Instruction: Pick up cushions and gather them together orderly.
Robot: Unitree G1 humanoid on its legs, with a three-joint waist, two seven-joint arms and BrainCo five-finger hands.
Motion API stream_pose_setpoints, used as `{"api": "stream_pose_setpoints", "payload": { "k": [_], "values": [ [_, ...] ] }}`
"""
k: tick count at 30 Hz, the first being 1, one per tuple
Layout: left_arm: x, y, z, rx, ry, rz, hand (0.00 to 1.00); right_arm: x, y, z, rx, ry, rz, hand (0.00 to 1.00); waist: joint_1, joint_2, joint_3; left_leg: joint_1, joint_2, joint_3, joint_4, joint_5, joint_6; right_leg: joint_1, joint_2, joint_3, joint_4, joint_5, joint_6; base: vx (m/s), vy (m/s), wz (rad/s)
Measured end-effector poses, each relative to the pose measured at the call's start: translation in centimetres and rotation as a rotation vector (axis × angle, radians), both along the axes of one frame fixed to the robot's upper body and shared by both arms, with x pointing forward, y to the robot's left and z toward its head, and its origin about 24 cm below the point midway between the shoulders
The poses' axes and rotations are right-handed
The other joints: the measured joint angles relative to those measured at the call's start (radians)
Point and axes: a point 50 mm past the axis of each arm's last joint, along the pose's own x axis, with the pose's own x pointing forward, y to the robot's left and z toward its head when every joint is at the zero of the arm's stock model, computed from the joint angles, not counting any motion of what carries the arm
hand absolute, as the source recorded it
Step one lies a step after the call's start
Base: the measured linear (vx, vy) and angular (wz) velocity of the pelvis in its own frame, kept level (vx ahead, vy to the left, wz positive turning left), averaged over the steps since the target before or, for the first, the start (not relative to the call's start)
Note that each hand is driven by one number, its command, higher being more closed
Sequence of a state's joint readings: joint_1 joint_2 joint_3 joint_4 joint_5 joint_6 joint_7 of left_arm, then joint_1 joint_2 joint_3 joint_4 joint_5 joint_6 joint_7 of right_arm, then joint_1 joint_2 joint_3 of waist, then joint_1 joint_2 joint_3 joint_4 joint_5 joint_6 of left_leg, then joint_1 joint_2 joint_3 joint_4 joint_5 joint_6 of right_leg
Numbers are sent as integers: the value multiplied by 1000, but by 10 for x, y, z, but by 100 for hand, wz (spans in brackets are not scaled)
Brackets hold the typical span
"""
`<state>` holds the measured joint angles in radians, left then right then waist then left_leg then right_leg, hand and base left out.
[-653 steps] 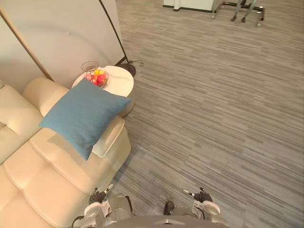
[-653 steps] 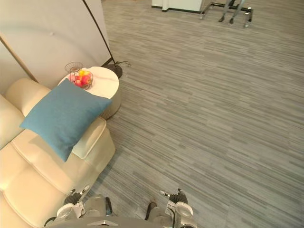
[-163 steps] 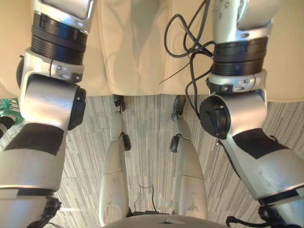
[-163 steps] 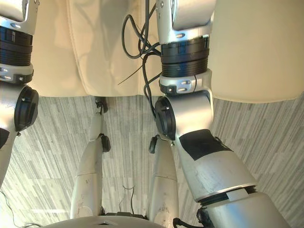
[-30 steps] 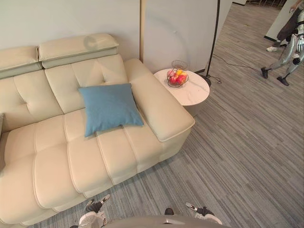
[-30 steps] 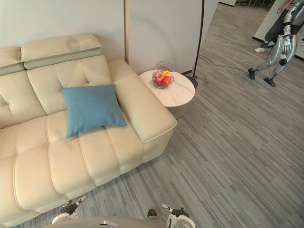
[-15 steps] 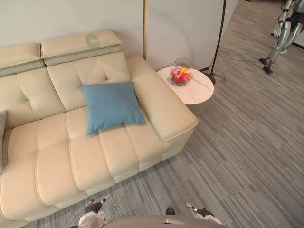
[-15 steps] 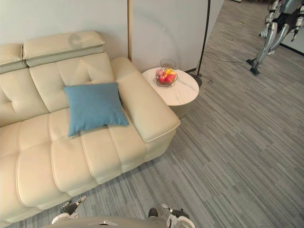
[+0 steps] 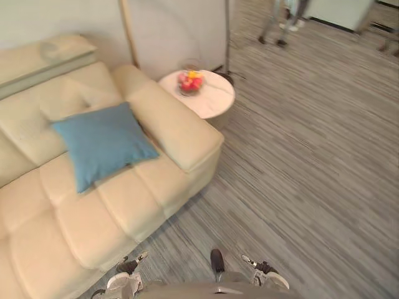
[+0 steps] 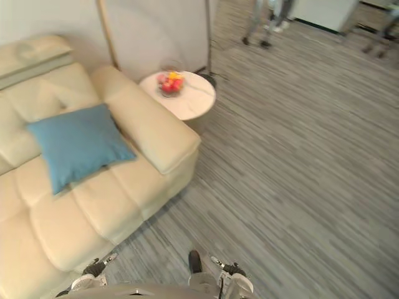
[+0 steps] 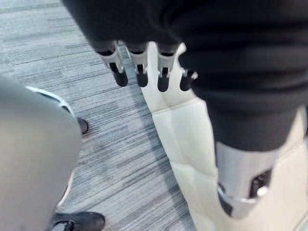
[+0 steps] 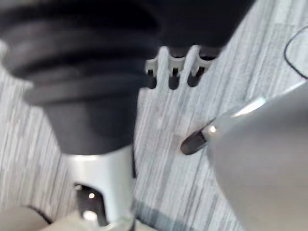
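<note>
Blue cushion leans on sofa seat by the armrest end, unheld; left hand and right hand hang straight-fingered, empty; gathering seemingly started.

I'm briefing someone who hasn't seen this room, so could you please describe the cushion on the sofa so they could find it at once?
Start at the cream sofa against the wall. At its end nearest the round white side table, just inside the armrest, a square cushion rests where seat meets backrest. It is plain blue, standing out against the pale upholstery all around it.
</note>
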<state>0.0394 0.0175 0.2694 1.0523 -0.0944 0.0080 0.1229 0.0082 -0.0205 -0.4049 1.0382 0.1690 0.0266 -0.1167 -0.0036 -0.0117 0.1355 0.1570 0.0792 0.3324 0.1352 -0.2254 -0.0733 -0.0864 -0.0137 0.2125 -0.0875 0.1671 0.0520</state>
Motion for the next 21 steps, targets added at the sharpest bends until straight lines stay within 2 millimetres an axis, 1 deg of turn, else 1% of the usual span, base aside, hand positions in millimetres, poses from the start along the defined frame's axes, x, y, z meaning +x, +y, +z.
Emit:
{"api": "stream_pose_setpoints", "payload": {
  "k": [2,3,4,5,6,7,8,9,10,11,12,13,14,15,16,18,19,20,21],
  "values": [
    [-2,3,0,6,8,2,0,2,3,0,4,-5,10,0,-3,-9,5,22,0,105,0,-16,-6,-29,16,36,-1,11,-25,-81,15,-164],
    [-3,4,-1,8,17,2,0,5,4,1,3,-9,24,0,-6,2,10,24,11,173,-4,-18,-9,-50,21,14,-1,5,-51,-45,-17,-158],
    [-3,4,-1,8,18,0,0,8,4,1,0,-14,33,0,-8,7,11,28,21,221,-4,-18,-10,-63,23,-32,2,-7,-72,14,-65,-191],
    [-1,7,0,23,16,-14,0,11,1,3,-12,-22,48,0,-9,22,14,41,58,304,4,-17,-14,-114,29,-223,80,-31,-99,84,-73,-152],
    [-2,9,0,30,18,-18,0,12,1,3,-14,-25,48,0,-10,23,15,43,66,317,15,-16,-14,-125,29,-301,118,-43,-117,163,-119,-154],
    [-2,12,1,39,19,-21,0,8,1,2,-16,-14,49,0,-8,20,13,49,71,325,35,-16,-15,-117,25,-437,167,-47,-158,124,-79,-83],
    [-2,13,1,40,18,-21,0,4,0,1,-19,-5,52,0,-5,19,12,57,69,324,42,-16,-15,-104,23,-497,169,-45,-165,195,-176,-114],
    [-3,10,0,34,20,-23,0,6,-2,2,-30,-12,62,0,-7,38,15,70,83,322,57,-14,-16,-95,22,-616,173,-65,-182,146,-158,-91],
    [-3,6,0,25,19,-27,0,8,-6,4,-41,-20,63,0,-13,49,12,83,88,324,51,-14,-15,-86,15,-677,176,-100,-187,257,-184,-125],
    [-1,-1,-1,12,17,-46,0,10,-15,6,-64,-22,62,0,-11,87,7,103,89,340,23,-10,-22,-86,-1,-793,218,-153,-168,146,-67,-87],
    [-1,-3,-1,9,17,-53,0,10,-16,6,-65,-21,61,0,-7,95,8,109,89,342,16,-10,-22,-88,4,-786,222,-153,-167,174,-60,-97],
    [0,-6,-1,2,15,-64,0,11,-18,7,-72,-25,59,0,-9,110,13,117,91,340,12,-4,-19,-89,24,-752,219,-153,-166,129,-73,-71],
    [1,-7,-1,3,14,-75,0,13,-19,8,-75,-31,59,0,-8,110,15,127,89,339,10,16,-17,-89,34,-725,219,-153,-160,189,-96,-79],
    [2,-8,-1,1,13,-76,0,13,-19,8,-74,-30,59,0,-10,107,16,137,89,329,24,45,-24,-83,42,-700,224,-168,-150,187,-85,-66],
    [2,-8,-1,0,13,-76,0,12,-18,7,-73,-26,59,0,-14,102,19,133,107,324,93,55,-35,-67,49,-681,227,-180,-146,151,-50,-55],
    [0,-10,-2,-7,16,-72,0,8,-18,6,-71,-15,57,0,-17,96,24,92,171,305,306,66,-32,-20,66,-645,202,-191,-139,114,-22,-49],
    [-2,-13,-3,-18,19,-69,0,6,-15,4,-63,-9,58,0,-11,86,32,24,233,250,529,79,-8,16,81,-607,184,-199,-146,117,-10,-59],
    [-3,-15,-3,-24,21,-65,0,5,-14,4,-60,-6,58,0,-8,85,32,-7,250,228,607,70,4,26,86,-590,180,-208,-157,179,17,-80],
    [0,-13,-2,-24,4,-48,0,5,-12,3,-55,-4,56,0,-5,80,39,-74,263,180,721,47,21,48,90,-556,179,-214,-160,107,28,-60]
  ]
}}
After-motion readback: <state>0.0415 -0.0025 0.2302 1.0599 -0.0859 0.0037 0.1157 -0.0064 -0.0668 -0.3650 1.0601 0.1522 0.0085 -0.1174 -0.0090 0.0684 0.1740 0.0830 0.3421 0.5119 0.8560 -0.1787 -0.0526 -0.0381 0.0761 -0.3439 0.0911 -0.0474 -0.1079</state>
